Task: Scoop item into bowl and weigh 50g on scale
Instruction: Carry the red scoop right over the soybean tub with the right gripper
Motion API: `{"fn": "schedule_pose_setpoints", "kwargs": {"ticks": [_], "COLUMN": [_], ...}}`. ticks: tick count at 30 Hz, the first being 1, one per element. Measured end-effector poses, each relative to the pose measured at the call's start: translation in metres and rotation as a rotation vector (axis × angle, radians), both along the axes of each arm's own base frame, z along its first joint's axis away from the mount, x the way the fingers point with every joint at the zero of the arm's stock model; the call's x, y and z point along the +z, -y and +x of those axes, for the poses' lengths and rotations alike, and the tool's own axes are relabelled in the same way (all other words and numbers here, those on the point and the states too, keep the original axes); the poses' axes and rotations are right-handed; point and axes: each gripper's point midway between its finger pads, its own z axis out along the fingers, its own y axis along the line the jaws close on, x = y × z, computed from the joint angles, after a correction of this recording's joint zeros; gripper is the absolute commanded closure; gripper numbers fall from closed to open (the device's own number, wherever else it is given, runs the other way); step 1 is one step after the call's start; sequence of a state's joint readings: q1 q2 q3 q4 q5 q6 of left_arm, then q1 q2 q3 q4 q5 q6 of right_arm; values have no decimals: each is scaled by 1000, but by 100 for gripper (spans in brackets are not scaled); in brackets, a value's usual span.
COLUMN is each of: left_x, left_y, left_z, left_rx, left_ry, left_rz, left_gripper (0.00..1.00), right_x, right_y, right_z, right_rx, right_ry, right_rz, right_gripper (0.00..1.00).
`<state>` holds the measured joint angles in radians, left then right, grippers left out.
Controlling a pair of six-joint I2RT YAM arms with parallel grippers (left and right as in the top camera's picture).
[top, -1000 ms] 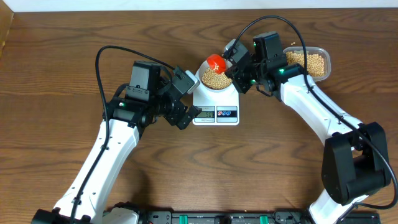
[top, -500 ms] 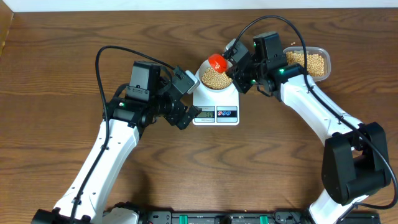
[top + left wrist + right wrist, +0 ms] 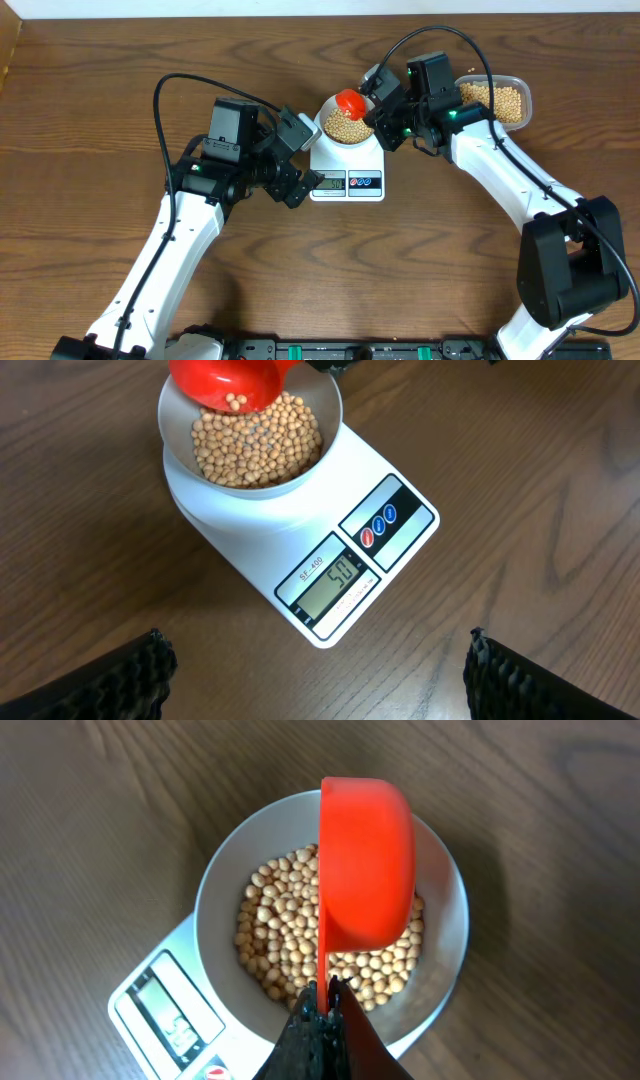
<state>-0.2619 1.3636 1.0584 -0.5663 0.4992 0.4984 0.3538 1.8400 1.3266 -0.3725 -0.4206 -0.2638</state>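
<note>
Since the right claw [image 3: 322, 1010] is pressed together on the thin handle of the red scoop [image 3: 365, 860], the job now is, by my reading, restraint. Roll the scoop back level and lift it clear without brushing the bowl [image 3: 215, 900], because any touch or stray bean would shift the reading.

Below the scoop the beans [image 3: 275, 935] lie heaped in that bowl. It sits on the round platform of the scale [image 3: 385, 475], which rests on the wooden desk [image 3: 560, 480]. The left claw [image 3: 300, 160] is spread wide and empty, just beside the scale on its left, touching nothing.

The left wrist view shows the scoop's mouth, with a few beans inside, and the display [image 3: 338, 578], which looks to read 50. From the right wrist the scoop shows only its back, and the digits are blurred. Farthest off, the overhead view alone shows the clear tub [image 3: 505, 100] of beans beyond the right arm.
</note>
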Motion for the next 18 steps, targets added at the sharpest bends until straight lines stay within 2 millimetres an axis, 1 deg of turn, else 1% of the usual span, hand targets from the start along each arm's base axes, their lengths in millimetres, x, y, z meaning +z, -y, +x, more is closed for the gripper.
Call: {"fn": "schedule_pose_setpoints", "kwargs": {"ticks": [7,12,16,18], "left_x": [0,0,0,0], "left_y": [0,0,0,0], "left_z": [0,0,0,0], "left_rx": [0,0,0,0], "left_ry": [0,0,0,0], "left_rz": [0,0,0,0], "left_gripper": [5,5,5,5], "right_x": [4,17,29,33], "right_y": [-4,-9,-2,9], "right_z": [1,6,12,15], "right_rx": [-88,-127,-150,-172], "right_ry": [-72,-121,-165,-200], "right_rz": [81,201,305,353], "right_gripper": [99,99,99,99]}}
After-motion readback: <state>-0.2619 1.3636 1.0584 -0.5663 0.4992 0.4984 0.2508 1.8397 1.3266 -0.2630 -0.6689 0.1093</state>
